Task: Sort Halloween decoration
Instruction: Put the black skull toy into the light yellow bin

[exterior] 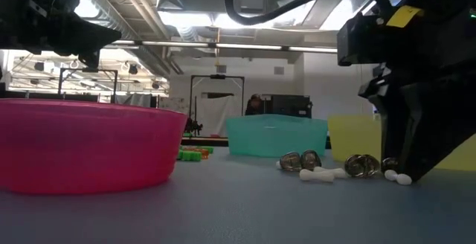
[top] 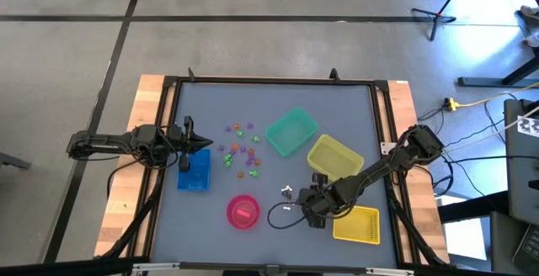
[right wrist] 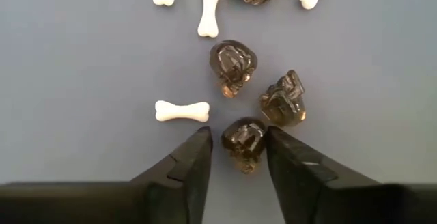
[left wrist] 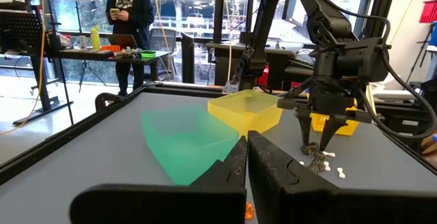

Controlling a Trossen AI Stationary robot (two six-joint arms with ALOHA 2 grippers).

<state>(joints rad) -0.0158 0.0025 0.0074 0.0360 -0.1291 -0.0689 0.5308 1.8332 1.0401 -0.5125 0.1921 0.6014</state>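
Right hand [right wrist: 237, 157] is lowered onto the bench [right wrist: 82, 53], fingers part-open astride one dark grey skull [right wrist: 244, 141], not visibly clamped. Three more skulls [right wrist: 233, 65] and white bones [right wrist: 181, 110] lie just beyond. Coloured trinkets [top: 242, 148] are scattered near the green bin [top: 291, 131]. Left hand [top: 187, 133] is closed, empty, above the blue bin [top: 194, 172].

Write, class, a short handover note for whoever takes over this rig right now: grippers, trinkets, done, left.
Right gripper: down at the table, fingers either side of a dark grey skull trinket; grip not certain.
Left gripper: shut, idle above the blue plastic bin.
Other skulls and white bone trinkets lie nearby; small coloured trinkets mid-table.
Done: cannot tell.
Left: both clusters.
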